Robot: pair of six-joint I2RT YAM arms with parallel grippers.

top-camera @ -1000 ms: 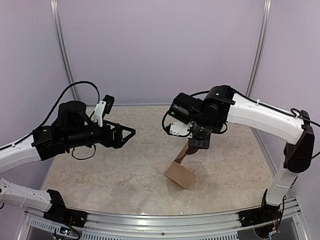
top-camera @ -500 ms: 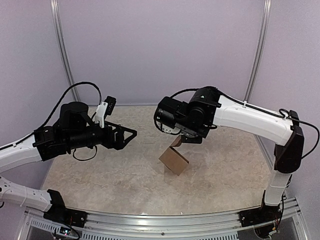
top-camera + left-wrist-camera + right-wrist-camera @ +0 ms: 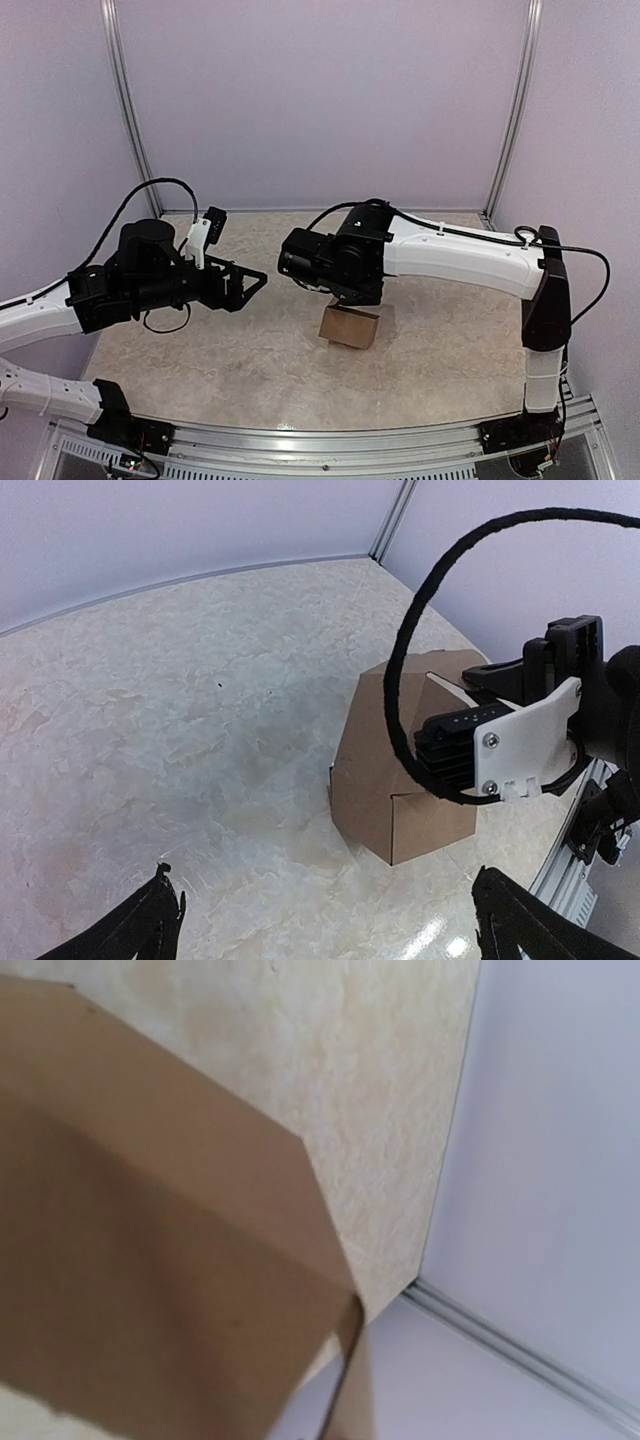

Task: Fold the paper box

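**Ana:** Sitting where, the paper box?

**Ben:** On the table, just under the right pincer. That pincer is right at the top of the box.

**Ana:** Is it squeezing the box?

**Ben:** I cannot tell. Its own camera sees brown card, very close.

**Ana:** And the left pincer?

**Ben:** Its fingers are spread wide. It hangs in the air, and the box stands out in front of it, well apart.
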